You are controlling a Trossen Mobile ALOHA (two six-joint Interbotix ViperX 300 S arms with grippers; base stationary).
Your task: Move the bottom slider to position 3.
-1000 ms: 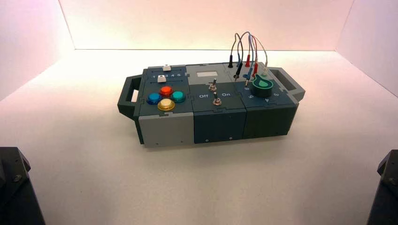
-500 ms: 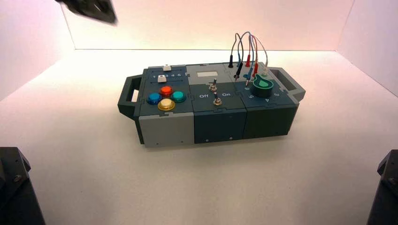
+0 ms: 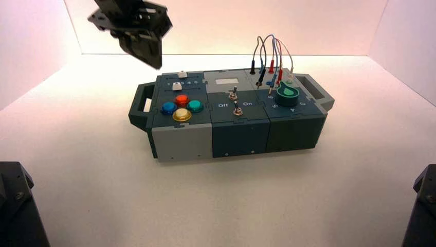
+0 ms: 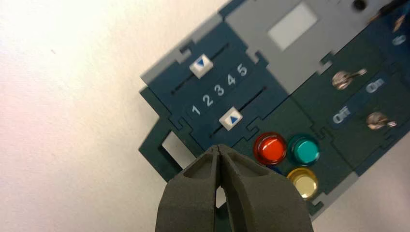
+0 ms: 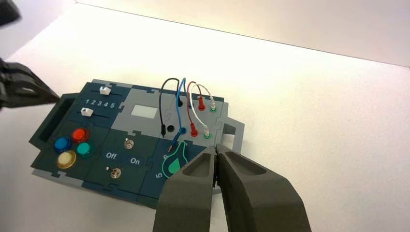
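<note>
The bottom slider [image 4: 231,119], a tiny white square knob with a blue triangle, sits on its track about level with the printed 2. It also shows in the high view [image 3: 177,86]. Position 3 [image 4: 219,90] is the middle numeral of the row 1 2 3 4 5. The upper twin knob [image 4: 201,65] sits about level with the 3. My left gripper [image 4: 220,147] is shut and empty. It hovers above the box's left handle end [image 3: 156,64], apart from the knob. My right gripper [image 5: 215,149] is shut, held back from the box.
Red [image 4: 270,148], teal [image 4: 303,151] and yellow [image 4: 303,182] round buttons lie beside the sliders, with a blue one [image 3: 168,108]. Two toggle switches [image 3: 235,102], a green dial [image 3: 288,94] and plugged wires [image 3: 270,56] fill the box's middle and right. Carry handles [image 3: 143,103] stick out.
My left arm has come into the high view from the top left and moved right and down toward the slider end of the box. The sliders have not moved.
</note>
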